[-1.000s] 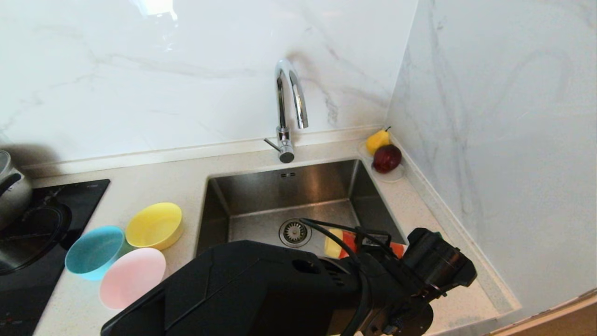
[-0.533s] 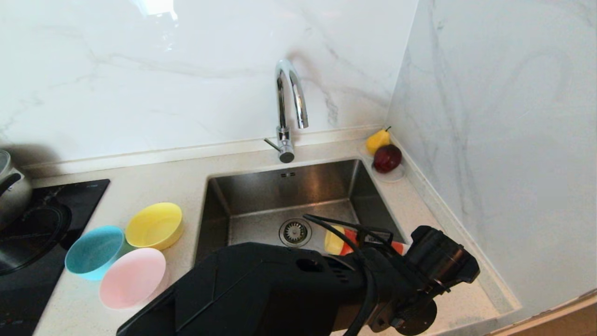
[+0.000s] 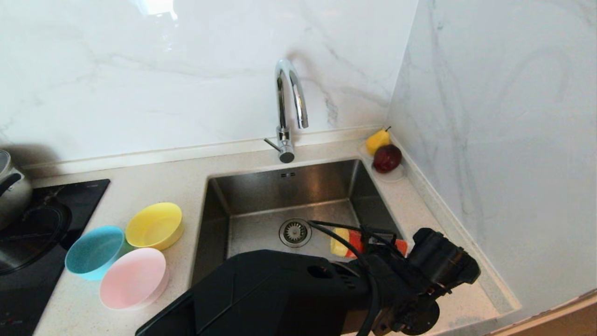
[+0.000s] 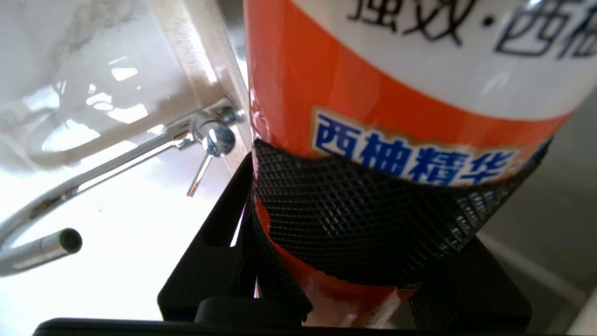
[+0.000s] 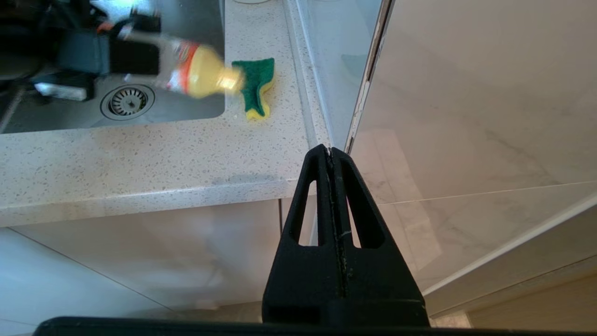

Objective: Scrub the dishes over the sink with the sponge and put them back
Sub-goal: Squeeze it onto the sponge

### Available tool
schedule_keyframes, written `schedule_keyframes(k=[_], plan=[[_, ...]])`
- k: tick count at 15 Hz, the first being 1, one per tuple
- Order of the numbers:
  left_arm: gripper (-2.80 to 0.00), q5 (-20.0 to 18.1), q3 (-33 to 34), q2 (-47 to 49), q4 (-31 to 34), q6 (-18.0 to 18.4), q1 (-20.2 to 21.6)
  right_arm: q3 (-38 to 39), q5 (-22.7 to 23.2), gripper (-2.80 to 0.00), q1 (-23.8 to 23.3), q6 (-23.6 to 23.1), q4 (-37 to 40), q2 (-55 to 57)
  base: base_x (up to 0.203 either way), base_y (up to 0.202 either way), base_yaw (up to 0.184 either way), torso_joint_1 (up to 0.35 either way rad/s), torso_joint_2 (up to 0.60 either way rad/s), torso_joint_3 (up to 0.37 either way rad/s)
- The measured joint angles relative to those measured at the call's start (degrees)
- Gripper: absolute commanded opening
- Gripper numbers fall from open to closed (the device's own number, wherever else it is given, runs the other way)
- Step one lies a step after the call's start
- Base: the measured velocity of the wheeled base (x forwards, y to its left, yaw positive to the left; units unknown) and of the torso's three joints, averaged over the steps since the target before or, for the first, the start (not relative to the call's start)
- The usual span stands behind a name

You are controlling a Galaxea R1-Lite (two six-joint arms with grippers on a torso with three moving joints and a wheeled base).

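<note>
Detergent bottle [image 4: 401, 88], orange and white with a yellow end, sits clamped between the ribbed fingers [image 4: 368, 219] of the left gripper [image 3: 373, 242], which is about half closed around its body and holds it tilted over the right part of the sink [image 3: 261, 186], close to the drain strainer [image 3: 295, 232]. The sponge [image 5: 255, 86] lies on the countertop [image 5: 140, 154] just beyond the bottle's yellow end, between the sink's rim and the side wall, green face up, not touching the gripper. The yellow bowl [image 3: 155, 226], teal-blue bowl [image 3: 95, 252] and pink bowl [image 3: 134, 278] stand clustered on the counter well away from the gripper, across the basin on its far side. Room is tight by the wall and open over the basin; the faucet [image 3: 289, 107] arches over its rear edge. Compared with a second ago, the left arm has shifted a little towards the wall. The right gripper [image 5: 335, 158] hangs parked below the counter's front edge, jaws pressed together and empty.
</note>
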Motion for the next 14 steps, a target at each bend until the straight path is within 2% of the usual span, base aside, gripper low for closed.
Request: schedule_keyframes(k=[2,4,7,10,14], plan=[[-2.80,-0.11,-0.26,0.62,-4.01,0.07,0.36,0.00,0.00,-2.80,0.00,-0.02,0.01,0.00,0.000,0.000,0.000,0.000,0.00,0.000],[-2.80,-0.08,-0.29,0.97,-4.84,-0.54,0.75,0.00,0.00,-2.80,-0.01,-0.01,0.00,0.00,0.000,0.000,0.000,0.000,0.00,0.000],[-2.80,0.16,-0.35,1.22,-5.13,-0.70,1.47,0.00,0.01,-2.80,0.00,0.00,0.03,0.00,0.000,0.000,0.000,0.000,0.00,0.000],[-2.80,2.84,-0.35,1.68,-5.18,-0.68,1.86,0.00,0.02,-2.80,0.00,0.00,0.02,0.00,0.000,0.000,0.000,0.000,0.00,0.000],[-2.80,3.00,-0.33,2.36,-5.21,-0.57,2.25,0.00,0.00,-2.80,0.00,0.01,0.02,0.00,0.000,0.000,0.000,0.000,0.00,0.000]])
